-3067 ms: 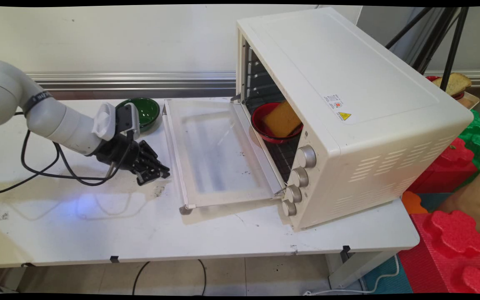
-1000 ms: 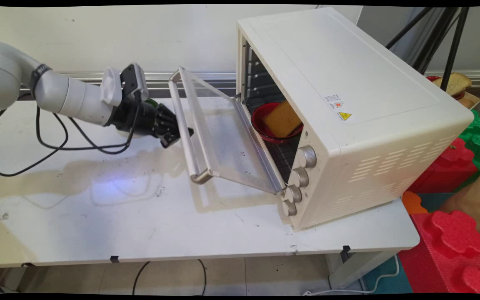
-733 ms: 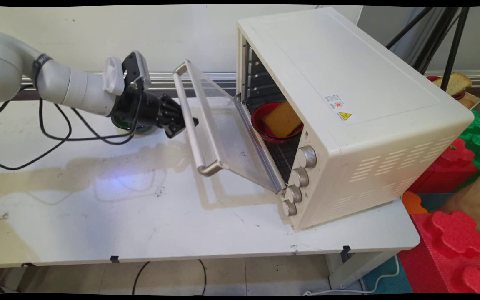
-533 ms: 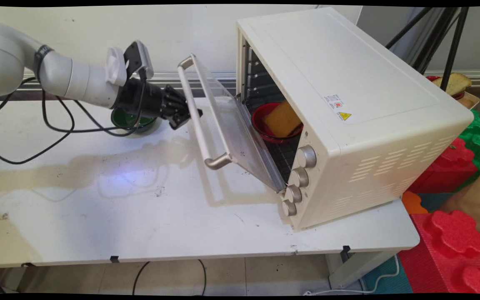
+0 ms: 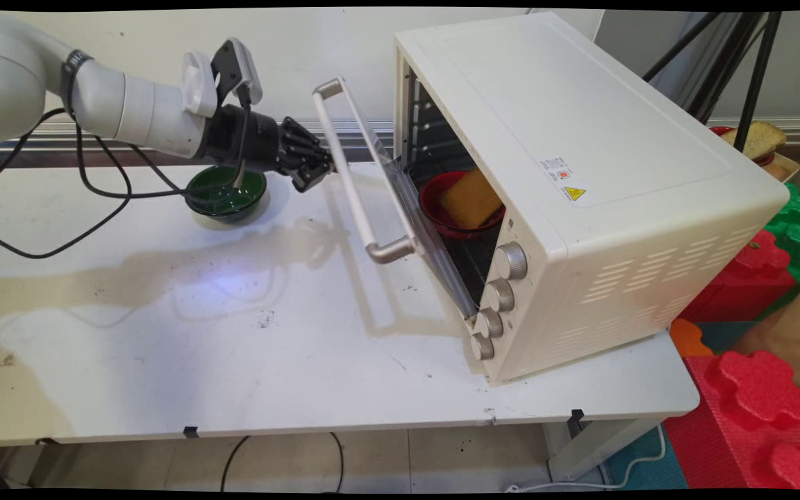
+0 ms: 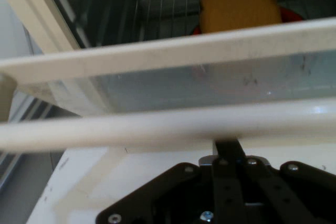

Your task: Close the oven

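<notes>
we find the oven (image 5: pixel 580 187) standing on the white table (image 5: pixel 233 347), turned at an angle so that its front faces the arm. its glass door (image 5: pixel 400 208), hinged along the bottom edge, stands partly raised and leans outward at a steep tilt. nothing else props it, so we judge that it is borne from outside by the gripper (image 5: pixel 317 170), whose tip is against the door's outer face just beside the metal handle bar (image 5: pixel 362 170).

inside, on the wire rack (image 6: pixel 168 6), sits a red bowl (image 5: pixel 452 208) with a slice of bread lying in it, tilted against the bowl's rim. the hand view looks over the door's top edge onto the same slice (image 6: pixel 239 3).

a green bowl (image 5: pixel 226 194) stands on the table beneath the wrist, apart from the door and untouched. black cables (image 5: pixel 60 222) hang from the arm above the table.

as to the pincer: in the hand view its dark linkage rises from the bottom edge and a single narrow black finger (image 6: pixel 228 148) runs up to the handle bar (image 6: pixel 157 124). this suggests the fingers are drawn together, but the tips are hidden behind the bar, so we cannot tell with certainty how far apart they are. we see nothing clasped between them; contact looks like a push against the door, not a grasp.
</notes>
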Available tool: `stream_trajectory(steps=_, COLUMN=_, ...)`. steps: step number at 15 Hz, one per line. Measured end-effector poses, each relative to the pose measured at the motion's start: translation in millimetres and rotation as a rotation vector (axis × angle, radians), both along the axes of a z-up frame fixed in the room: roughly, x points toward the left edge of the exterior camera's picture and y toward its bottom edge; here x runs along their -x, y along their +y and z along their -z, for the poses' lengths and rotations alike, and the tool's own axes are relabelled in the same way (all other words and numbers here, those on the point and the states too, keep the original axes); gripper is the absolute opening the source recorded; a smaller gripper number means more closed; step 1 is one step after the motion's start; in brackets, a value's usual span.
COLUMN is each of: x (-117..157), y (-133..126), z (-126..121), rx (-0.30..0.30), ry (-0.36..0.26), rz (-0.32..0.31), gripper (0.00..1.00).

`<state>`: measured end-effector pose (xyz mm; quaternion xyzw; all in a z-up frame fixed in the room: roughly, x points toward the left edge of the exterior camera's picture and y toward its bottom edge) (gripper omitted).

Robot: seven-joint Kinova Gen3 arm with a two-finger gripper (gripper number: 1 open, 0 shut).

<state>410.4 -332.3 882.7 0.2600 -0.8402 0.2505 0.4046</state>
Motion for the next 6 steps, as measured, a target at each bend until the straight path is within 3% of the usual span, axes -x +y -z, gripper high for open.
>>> stream_trajectory(steps=6, x=1.1, y=-5.9, z=-8.8, rx=0.018, ry=0.009, rz=0.000, gripper=0.00)
